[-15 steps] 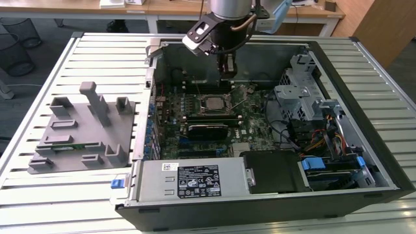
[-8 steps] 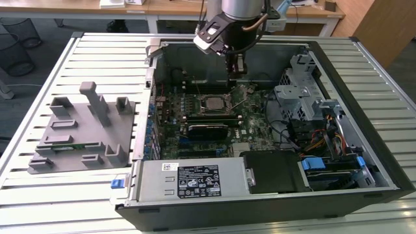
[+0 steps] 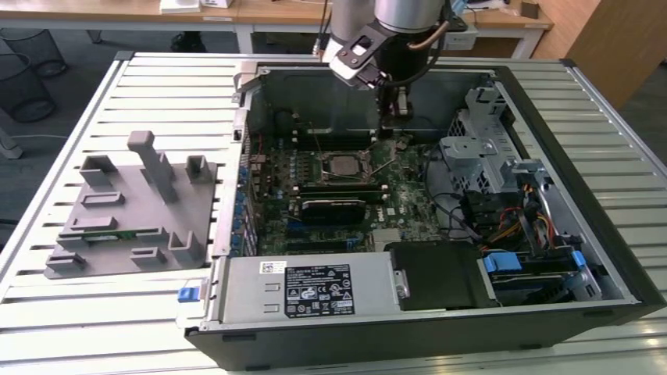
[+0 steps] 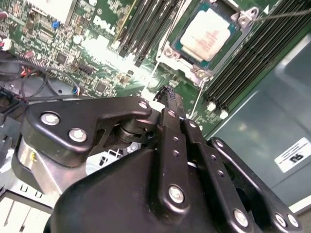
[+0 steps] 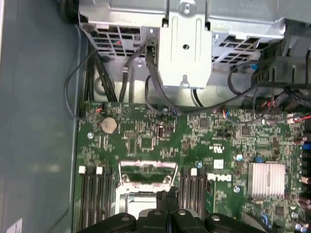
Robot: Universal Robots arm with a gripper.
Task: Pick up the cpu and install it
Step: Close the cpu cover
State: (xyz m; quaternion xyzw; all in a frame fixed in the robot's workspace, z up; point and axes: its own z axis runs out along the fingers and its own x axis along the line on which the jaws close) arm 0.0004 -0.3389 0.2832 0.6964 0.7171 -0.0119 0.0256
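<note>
End effector (image 4: 165, 93) linkage was seen closest, its fingers pressed together on nothing, poised above the green motherboard (image 5: 146, 141) inside the open computer case (image 3: 365, 336) on the bench (image 3: 105, 312). The cpu (image 4: 206, 34) was seated in the socket frame (image 4: 241, 17), near the fingertips

I'm seeing grey plastic fixture tray (image 3: 136, 217) lying on white slatted table (image 3: 83, 312), open black PC case (image 3: 417, 341) sitting just beside.
</note>
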